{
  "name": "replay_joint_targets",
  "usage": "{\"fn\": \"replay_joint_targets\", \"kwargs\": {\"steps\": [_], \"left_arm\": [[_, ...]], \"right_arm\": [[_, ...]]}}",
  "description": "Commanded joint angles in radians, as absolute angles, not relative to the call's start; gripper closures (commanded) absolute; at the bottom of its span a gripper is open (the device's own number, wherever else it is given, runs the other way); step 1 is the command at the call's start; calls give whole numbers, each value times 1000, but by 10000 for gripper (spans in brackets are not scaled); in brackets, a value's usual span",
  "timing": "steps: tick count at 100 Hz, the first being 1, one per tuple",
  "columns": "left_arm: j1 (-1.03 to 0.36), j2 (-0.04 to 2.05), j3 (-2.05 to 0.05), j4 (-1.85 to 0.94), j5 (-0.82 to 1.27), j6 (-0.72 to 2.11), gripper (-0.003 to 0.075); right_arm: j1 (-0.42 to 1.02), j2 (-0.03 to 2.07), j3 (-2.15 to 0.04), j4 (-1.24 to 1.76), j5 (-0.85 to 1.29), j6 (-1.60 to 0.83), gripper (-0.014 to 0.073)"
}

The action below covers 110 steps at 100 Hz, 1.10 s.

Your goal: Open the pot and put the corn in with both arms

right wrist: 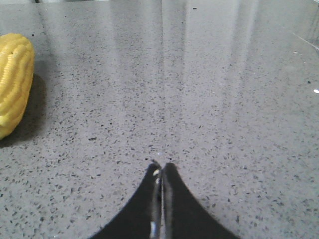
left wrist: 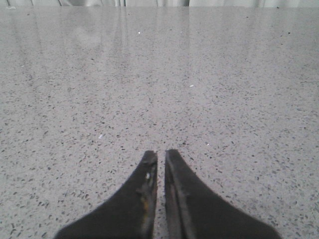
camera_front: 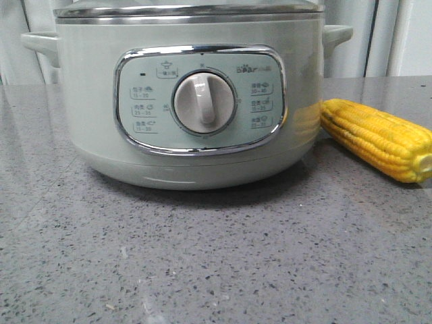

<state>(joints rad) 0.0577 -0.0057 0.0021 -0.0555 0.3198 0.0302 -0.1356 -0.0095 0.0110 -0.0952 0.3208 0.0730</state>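
Corn lies on the counter just right of the lidded pot — nearer the right gripper, whose fingers are pressed together; the left gripper is nearly closed, holding nothing.

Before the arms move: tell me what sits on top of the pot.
A steel-rimmed lid covers the pot; the front view crops off everything above its rim. The pot's inside is hidden. The corn lies outside on the table, to its right.
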Motion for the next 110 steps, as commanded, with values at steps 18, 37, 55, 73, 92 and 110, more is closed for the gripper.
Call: {"fn": "replay_joint_targets", "kwargs": {"steps": [18,37,55,73,92,110], "left_arm": [[53,-35,24,-61,261,23,741],[53,-35,24,-61,261,23,741],[53,-35,24,-61,261,23,741],[53,-35,24,-61,261,23,741],[53,-35,24,-61,226,23,741],[53,-35,24,-61,166,23,741]], "right_arm": [[-141,-33,28,-110,295,65,657],[-141,-33,28,-110,295,65,657],[-141,-33,28,-110,295,65,657],[-141,-33,28,-159,295,65,657],[-141,-33,28,-198,295,65,657],[-141,-33,28,-302,295,65,657]]}}
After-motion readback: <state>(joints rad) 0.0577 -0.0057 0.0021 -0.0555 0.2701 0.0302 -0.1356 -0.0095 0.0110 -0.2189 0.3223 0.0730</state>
